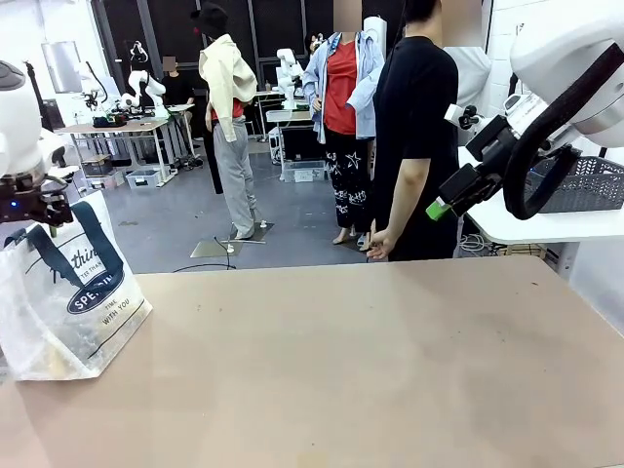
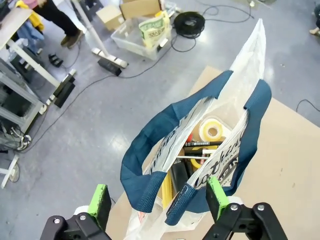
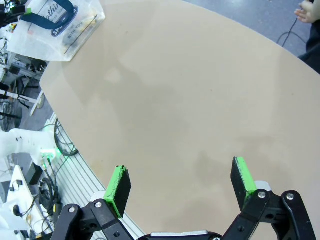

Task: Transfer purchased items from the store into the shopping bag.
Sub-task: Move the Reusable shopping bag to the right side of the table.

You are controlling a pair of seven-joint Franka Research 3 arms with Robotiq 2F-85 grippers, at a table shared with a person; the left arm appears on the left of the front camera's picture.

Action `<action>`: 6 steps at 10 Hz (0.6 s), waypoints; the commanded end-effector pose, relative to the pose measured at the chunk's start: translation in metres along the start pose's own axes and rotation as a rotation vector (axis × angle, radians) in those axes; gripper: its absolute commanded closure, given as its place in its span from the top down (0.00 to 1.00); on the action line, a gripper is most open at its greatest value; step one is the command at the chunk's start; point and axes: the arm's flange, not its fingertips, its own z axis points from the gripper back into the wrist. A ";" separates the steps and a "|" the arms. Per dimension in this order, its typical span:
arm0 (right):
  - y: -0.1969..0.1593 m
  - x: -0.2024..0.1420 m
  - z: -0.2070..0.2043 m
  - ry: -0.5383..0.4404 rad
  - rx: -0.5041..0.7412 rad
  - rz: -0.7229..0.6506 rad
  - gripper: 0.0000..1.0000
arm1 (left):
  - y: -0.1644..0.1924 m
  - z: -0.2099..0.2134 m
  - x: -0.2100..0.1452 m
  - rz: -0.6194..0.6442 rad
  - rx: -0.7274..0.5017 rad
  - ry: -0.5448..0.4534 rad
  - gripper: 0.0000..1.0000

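Observation:
The shopping bag (image 1: 68, 292), translucent white with navy handles and an oval logo, stands at the table's left edge. My left gripper (image 2: 158, 200) hangs open straight above the bag's mouth, its green pads (image 2: 100, 200) wide apart on either side of the handles and gripping nothing. Inside the bag lie purchased items: a yellow roll (image 2: 211, 131), dark sticks (image 2: 202, 145) and a yellow-and-black piece (image 2: 166, 187). In the front view the left gripper (image 1: 34, 205) sits just over the bag's top. My right gripper (image 3: 181, 182) is open and empty, raised above the table's right side (image 1: 448, 200).
A person in black (image 1: 414, 127) stands at the far side, one hand (image 3: 307, 10) near the table edge. A dark grey lattice basket (image 1: 585, 185) rests on a white side table at right. The tan tabletop (image 1: 341, 361) spreads between the arms. Boxes and cables lie on the floor (image 2: 140, 30).

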 end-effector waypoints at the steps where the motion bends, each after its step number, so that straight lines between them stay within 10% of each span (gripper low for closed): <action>1: 0.001 0.003 0.000 0.018 -0.012 -0.011 1.00 | 0.006 0.010 0.011 -0.005 -0.020 -0.011 1.00; 6: 0.001 0.003 0.000 0.018 -0.012 -0.011 1.00 | -0.003 0.030 0.039 -0.259 -0.270 0.136 1.00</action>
